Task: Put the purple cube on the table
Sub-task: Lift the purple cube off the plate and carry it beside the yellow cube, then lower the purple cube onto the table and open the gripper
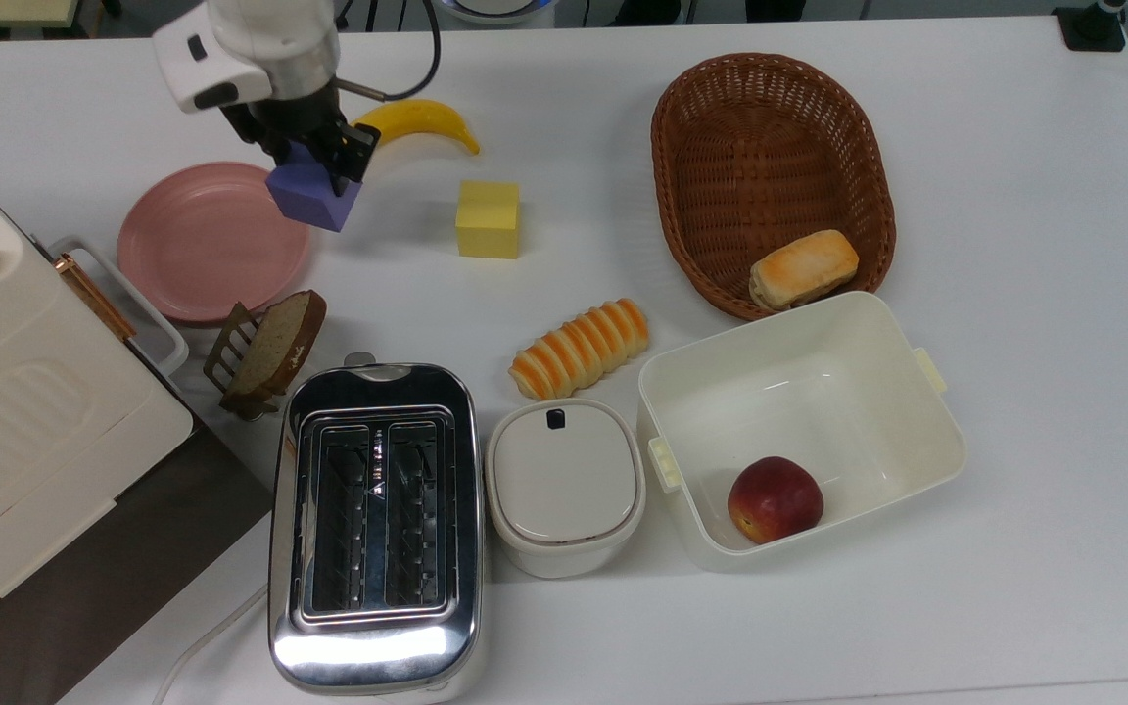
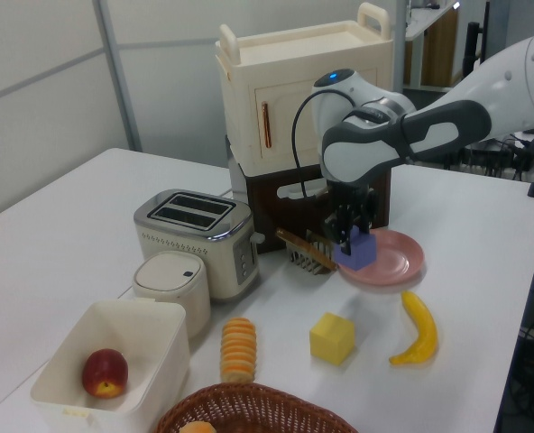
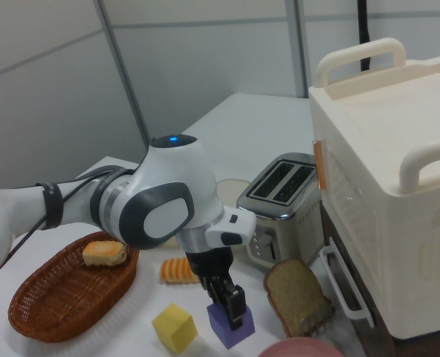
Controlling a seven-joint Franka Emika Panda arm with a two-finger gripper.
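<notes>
The gripper (image 1: 314, 157) is closed around the purple cube (image 1: 312, 198), with one black finger (image 3: 235, 305) pressed on each side. The cube hangs above the white table (image 1: 1014, 196), just past the edge of the pink plate (image 1: 202, 245) on the top view's right, between the plate and the yellow cube (image 1: 488, 219). The banana (image 1: 422, 119) lies near, behind the gripper.

Purple cube (image 1: 311, 198) (image 2: 356, 252) (image 3: 230, 326): small, matte blue-violet, plain faces, tilted, held up off the surface, just past the top view's right of a pink plate's edge. Table (image 1: 1014, 196) (image 2: 59, 225): large flat white top, smooth and plain, lying under the cube.
</notes>
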